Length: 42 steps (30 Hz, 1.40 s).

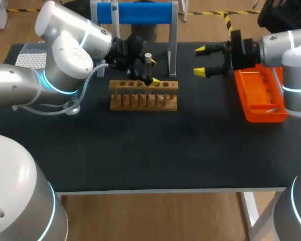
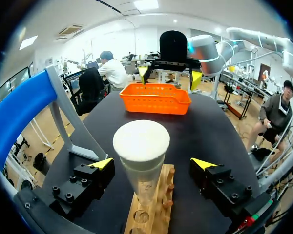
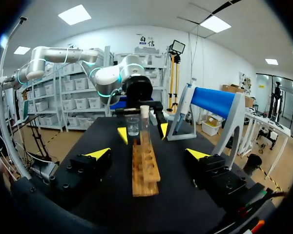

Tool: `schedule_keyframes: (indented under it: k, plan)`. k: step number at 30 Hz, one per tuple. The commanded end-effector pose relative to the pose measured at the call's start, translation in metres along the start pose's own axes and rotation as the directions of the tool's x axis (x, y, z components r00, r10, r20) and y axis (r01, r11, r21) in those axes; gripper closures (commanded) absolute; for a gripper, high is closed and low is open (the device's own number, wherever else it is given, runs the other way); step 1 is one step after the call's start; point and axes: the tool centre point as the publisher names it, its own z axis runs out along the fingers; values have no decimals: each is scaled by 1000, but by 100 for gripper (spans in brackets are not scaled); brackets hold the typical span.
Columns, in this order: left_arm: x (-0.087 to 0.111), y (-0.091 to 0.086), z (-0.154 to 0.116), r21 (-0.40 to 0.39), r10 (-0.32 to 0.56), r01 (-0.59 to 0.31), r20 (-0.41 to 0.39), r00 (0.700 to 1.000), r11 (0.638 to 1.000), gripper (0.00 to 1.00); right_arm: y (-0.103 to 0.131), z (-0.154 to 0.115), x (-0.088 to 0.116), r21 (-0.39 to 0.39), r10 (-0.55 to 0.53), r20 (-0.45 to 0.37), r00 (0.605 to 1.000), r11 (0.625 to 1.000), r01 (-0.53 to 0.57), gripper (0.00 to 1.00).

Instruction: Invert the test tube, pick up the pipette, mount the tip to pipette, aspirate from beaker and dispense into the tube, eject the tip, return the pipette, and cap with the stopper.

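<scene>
Upright in the wooden rack [image 2: 161,204], a test tube [image 2: 142,183] judged light, slick and fragile is flanked, untouched, by the released left gripper [image 2: 153,164]; a mid-body grasp is advised.

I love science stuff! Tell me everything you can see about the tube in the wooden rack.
The tube is clear, glass by its look, and stands upright in a hole of the wooden rack. A pale round stopper caps its top. The left gripper has one open finger on each side, not touching it. I can't tell if liquid is inside.
</scene>
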Motion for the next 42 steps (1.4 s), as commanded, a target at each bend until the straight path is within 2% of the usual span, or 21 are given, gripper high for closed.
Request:
schedule_keyframes:
  k: [1,13,18,22,25,30,31,34,42]
  plan:
    - [0,1,0,3,0,0,0,1000,1000,0,-8,-10,10,13,3,14,1000,1000,-3,0]
    - [1,2,-5,5,-3,3,9,1000,1000,0,-8,-10,10,13,3,14,1000,1000,-3,0]
    - [14,8,-56,-73,-25,30,76,997,997,0,-8,-10,10,13,3,14,1000,1000,-3,0]
    - [35,16,-98,-149,-53,72,126,991,986,0,-8,-10,10,13,3,14,1000,1000,-3,0]
    - [52,22,-128,-176,-86,120,185,979,977,0,-8,-10,10,13,3,14,1000,1000,-3,0]
    - [70,29,-165,-190,-121,180,286,951,965,0,-8,-10,10,13,3,14,1000,1000,-3,0]
    - [75,30,-177,-181,-124,191,327,937,965,0,-8,-10,10,13,3,14,1000,1000,-3,0]
    - [80,30,-192,-176,-128,209,387,913,962,0,-8,-10,10,13,3,14,1000,1000,-3,0]
    - [80,26,-222,-165,-94,195,482,871,967,0,-8,-10,10,13,3,14,1000,1000,-3,0]
